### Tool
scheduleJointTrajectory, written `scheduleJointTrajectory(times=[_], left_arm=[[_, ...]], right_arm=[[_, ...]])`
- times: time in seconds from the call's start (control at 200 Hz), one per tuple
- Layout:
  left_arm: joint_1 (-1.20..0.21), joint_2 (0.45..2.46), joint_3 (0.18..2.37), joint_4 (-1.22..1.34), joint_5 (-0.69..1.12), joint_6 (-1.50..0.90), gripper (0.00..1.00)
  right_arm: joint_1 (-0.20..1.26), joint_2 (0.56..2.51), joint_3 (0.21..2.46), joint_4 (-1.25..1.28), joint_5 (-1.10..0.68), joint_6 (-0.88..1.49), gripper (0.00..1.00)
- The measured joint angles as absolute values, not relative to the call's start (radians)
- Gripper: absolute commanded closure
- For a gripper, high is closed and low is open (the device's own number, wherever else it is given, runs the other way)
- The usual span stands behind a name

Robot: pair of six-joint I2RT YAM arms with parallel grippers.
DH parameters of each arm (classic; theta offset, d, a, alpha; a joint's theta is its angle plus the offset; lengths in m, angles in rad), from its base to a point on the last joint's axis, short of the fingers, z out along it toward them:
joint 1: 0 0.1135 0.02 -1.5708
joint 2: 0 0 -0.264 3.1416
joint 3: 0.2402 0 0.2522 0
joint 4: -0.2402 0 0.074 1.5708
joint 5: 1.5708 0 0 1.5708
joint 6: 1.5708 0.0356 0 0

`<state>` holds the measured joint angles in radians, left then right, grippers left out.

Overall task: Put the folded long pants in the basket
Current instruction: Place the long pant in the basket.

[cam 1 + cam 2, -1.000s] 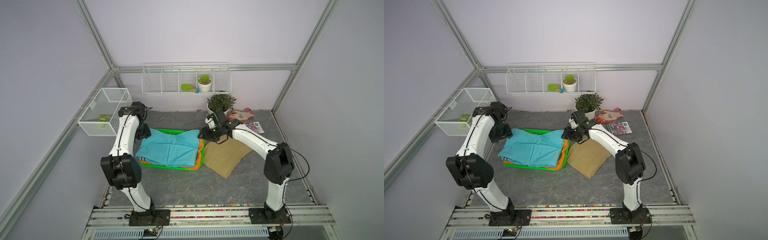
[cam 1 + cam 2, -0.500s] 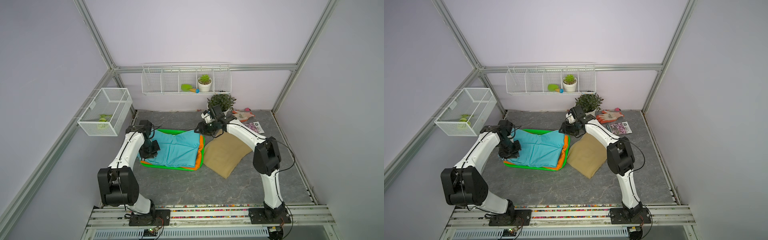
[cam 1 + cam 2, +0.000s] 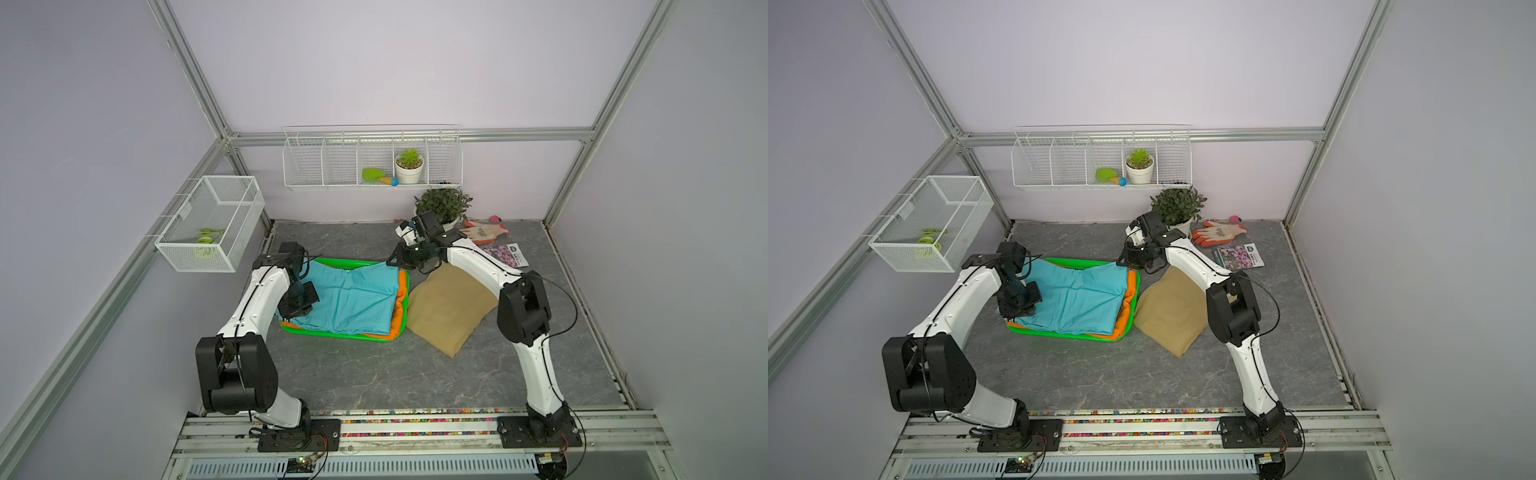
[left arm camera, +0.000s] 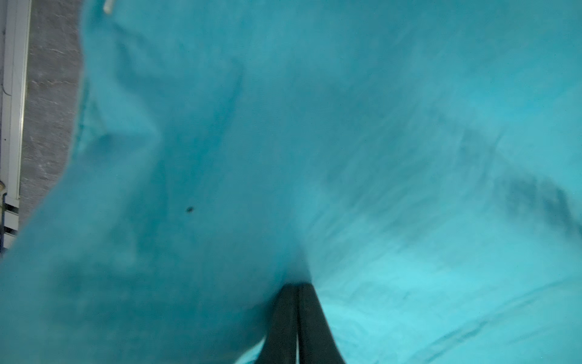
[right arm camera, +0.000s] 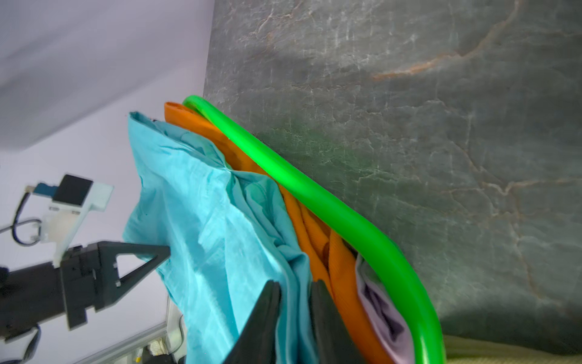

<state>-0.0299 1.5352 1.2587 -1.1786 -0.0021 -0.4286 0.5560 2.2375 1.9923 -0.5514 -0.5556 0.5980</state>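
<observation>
The green basket (image 3: pixel 332 333) (image 3: pixel 1059 335) (image 5: pixel 330 201) holds a stack of folded pants. The teal pants (image 3: pixel 353 299) (image 3: pixel 1079 299) (image 4: pixel 315 126) (image 5: pixel 204 205) lie on top, over the orange pants (image 3: pixel 400 299) (image 3: pixel 1128 299) (image 5: pixel 311 239). Lowest, the lilac pants (image 5: pixel 378 302) show only in the right wrist view. My left gripper (image 3: pixel 294 319) (image 3: pixel 1016 316) (image 4: pixel 296 285) is shut on the teal cloth at its near left corner. My right gripper (image 3: pixel 397 266) (image 3: pixel 1127 264) (image 5: pixel 296 283) is shut on a teal fold at the far right corner. The tan pants (image 3: pixel 451 305) (image 3: pixel 1173 309) lie on the table right of the basket.
A white wire mesh box (image 3: pixel 212 224) hangs on the left wall. A long wire rack (image 3: pixel 372 160) on the back wall holds a small pot. Behind the right gripper stand a potted plant (image 3: pixel 442 203), orange-and-white gloves (image 3: pixel 484 230) and a seed packet (image 3: pixel 505 255).
My left gripper came from the basket's far left corner down to its near left corner and shut on the teal cloth. My right gripper moved left to the far right corner and shut there.
</observation>
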Motion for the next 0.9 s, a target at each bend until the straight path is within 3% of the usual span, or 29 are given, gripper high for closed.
scheduleJointTrajectory(times=[0.14,0.285,0.46,0.56,0.64,0.74,0.9], left_arm=[[-0.03,1.535,1.257,-1.179,-0.022,-0.44,1.0],[-0.03,1.529,1.256,-1.179,-0.038,-0.456,1.0],[-0.027,1.501,1.243,-1.178,-0.048,-0.461,1.0],[-0.027,1.484,1.238,-1.182,-0.049,-0.461,0.98],[-0.025,1.48,1.252,-1.2,-0.048,-0.461,0.97],[-0.023,1.48,1.306,-1.214,-0.027,-0.455,0.88],[-0.02,1.466,1.384,-1.147,0.121,-0.414,0.84]], right_arm=[[0.556,2.234,1.983,-0.536,-0.532,0.592,0.98],[0.556,2.18,1.882,-0.469,-0.471,0.609,0.95],[0.555,2.168,1.859,-0.424,-0.457,0.64,0.84],[0.55,2.168,1.847,-0.395,-0.453,0.658,0.58],[0.537,2.165,1.844,-0.384,-0.441,0.64,0.47],[0.523,2.129,1.826,-0.396,-0.402,0.614,0.44],[0.519,1.933,1.668,-0.38,-0.365,0.595,0.49]])
